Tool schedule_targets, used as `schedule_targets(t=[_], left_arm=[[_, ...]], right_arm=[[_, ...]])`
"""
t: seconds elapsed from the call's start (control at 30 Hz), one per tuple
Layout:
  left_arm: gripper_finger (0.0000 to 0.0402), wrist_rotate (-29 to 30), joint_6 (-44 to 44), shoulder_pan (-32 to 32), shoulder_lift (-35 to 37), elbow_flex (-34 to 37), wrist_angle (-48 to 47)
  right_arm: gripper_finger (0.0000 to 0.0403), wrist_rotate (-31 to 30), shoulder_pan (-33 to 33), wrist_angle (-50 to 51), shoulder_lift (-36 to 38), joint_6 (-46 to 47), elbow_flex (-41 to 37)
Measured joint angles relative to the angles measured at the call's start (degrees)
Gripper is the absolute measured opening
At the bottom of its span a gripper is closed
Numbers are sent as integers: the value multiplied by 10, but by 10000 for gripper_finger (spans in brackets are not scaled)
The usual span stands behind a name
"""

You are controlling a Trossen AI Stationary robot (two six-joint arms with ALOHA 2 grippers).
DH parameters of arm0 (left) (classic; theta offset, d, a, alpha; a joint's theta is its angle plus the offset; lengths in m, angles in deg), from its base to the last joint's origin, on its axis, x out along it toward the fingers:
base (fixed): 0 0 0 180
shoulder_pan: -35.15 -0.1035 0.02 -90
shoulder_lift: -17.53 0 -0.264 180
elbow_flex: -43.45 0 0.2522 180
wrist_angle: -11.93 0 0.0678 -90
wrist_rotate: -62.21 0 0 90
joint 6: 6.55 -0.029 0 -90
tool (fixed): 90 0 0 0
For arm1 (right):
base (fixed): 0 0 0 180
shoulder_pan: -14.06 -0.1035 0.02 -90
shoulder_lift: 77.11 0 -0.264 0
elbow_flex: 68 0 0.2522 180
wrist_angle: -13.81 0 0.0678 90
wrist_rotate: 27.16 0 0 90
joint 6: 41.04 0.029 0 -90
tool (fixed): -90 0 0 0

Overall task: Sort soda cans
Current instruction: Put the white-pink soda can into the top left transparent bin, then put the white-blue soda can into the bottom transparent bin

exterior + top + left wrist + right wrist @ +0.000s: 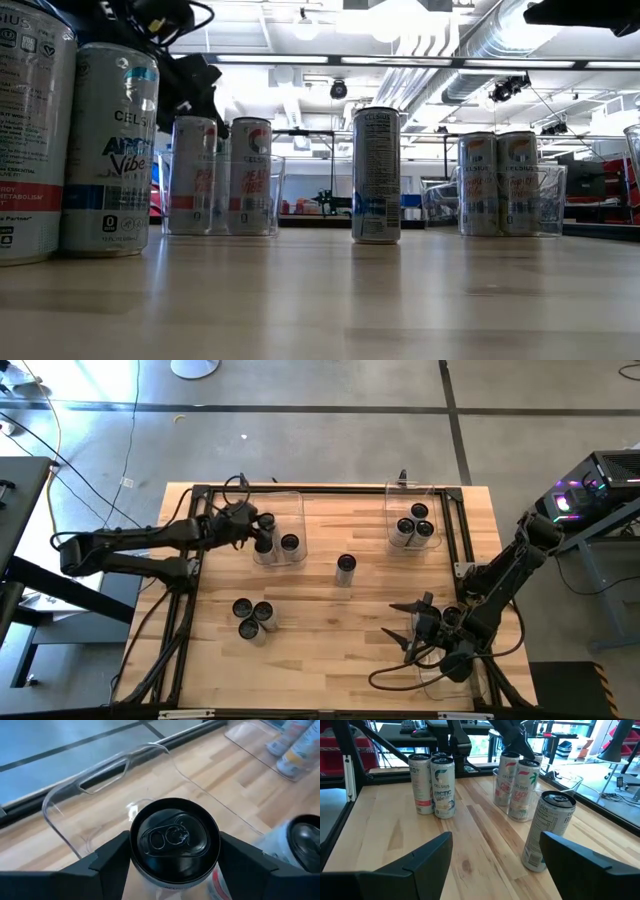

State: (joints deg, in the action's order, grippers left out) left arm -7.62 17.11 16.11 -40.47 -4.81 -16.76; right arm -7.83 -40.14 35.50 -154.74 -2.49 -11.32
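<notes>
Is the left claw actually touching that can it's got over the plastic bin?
Touching: the left wrist view shows the left claw's fingers pressed against both sides of the can.

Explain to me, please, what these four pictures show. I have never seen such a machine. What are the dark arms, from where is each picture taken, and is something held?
It is a robot with two dark arms at a wooden table. One picture looks straight down from above, one looks level across the tabletop, and two come from cameras on the arms' wrists.

The left gripper is over a clear bin at the far left, its fingers on either side of a soda can. Another can already stands in that bin. The right gripper is open and empty, near the table's front right.

A second bin at the far right holds three cans. One can stands alone in the middle, and three more stand grouped at the front left.
</notes>
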Motion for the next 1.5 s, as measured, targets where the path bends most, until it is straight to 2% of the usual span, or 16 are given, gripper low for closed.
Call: schedule_targets(t=[0.37,0.77,0.97,1.17,1.3,1.5], left_arm=[[271,-20,6,26,21,0,-23],[295,-54,22,-15,29,-1,-38],[295,-81,-5,-24,48,-43,-69],[296,-79,-28,-6,61,-97,-125],[296,-70,-33,26,63,-123,-125],[296,-22,-30,110,63,-137,-118]], right_arm=[[295,2,2,0,0,0,0],[295,4,2,3,0,0,0],[295,4,2,4,0,0,0],[295,6,4,4,0,4,0],[295,64,33,-30,0,-31,0],[295,170,122,-129,0,-158,0]])
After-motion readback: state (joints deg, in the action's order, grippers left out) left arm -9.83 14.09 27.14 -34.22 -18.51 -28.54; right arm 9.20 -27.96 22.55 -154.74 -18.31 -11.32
